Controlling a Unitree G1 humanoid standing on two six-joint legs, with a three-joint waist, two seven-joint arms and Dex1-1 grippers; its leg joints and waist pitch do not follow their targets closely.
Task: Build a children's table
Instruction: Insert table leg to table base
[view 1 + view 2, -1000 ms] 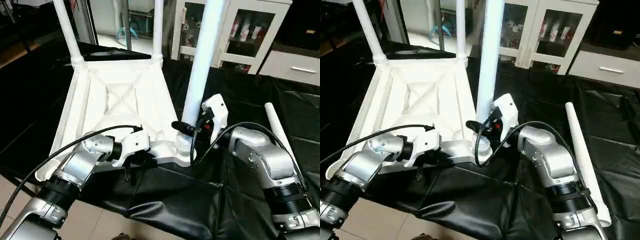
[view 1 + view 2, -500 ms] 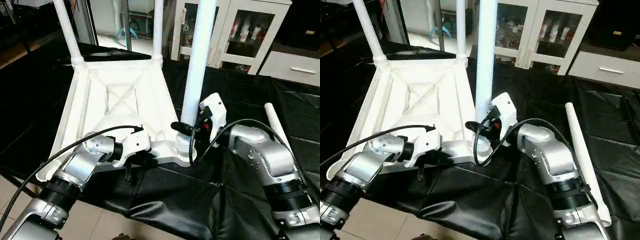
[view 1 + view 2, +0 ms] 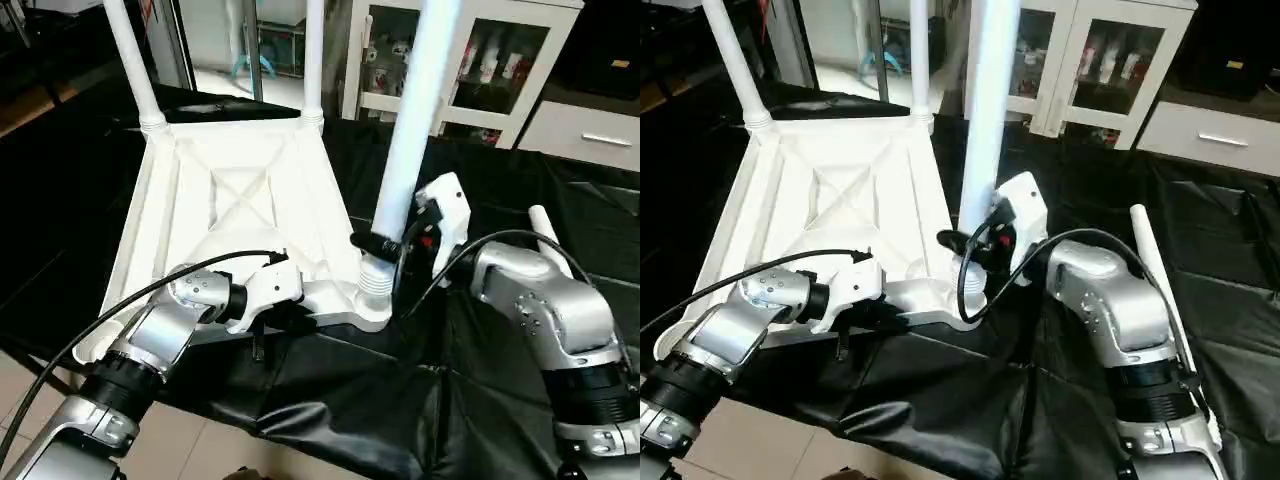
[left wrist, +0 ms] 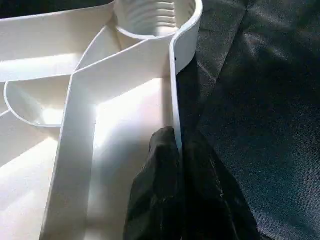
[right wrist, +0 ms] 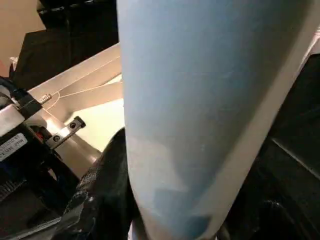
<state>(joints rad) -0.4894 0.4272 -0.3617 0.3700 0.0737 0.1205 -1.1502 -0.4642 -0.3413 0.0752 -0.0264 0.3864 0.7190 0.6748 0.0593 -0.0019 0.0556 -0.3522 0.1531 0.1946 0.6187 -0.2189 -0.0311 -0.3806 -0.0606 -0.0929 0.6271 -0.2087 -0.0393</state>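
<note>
tabletop [image 3: 240, 200] upside down on black work table [image 3: 500, 200], near rim pinched by closed left gripper [image 4: 177, 150] to steady it; right gripper [image 3: 385, 245] clamps third leg [image 3: 410, 150], seating it in near corner socket [image 3: 372, 290]; fourth leg [image 3: 560, 260] lies spare alongside.

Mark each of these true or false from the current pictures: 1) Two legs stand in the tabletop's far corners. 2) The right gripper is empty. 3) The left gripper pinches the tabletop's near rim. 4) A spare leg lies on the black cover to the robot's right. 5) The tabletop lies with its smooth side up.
1) True: two legs stand in the far corners of the tabletop.
2) False: the right gripper is shut on the near-right leg, just above its socket.
3) True: the left gripper is shut on the near rim.
4) True: the spare leg lies beside the right arm.
5) False: the X-ribbed underside faces up.
</note>
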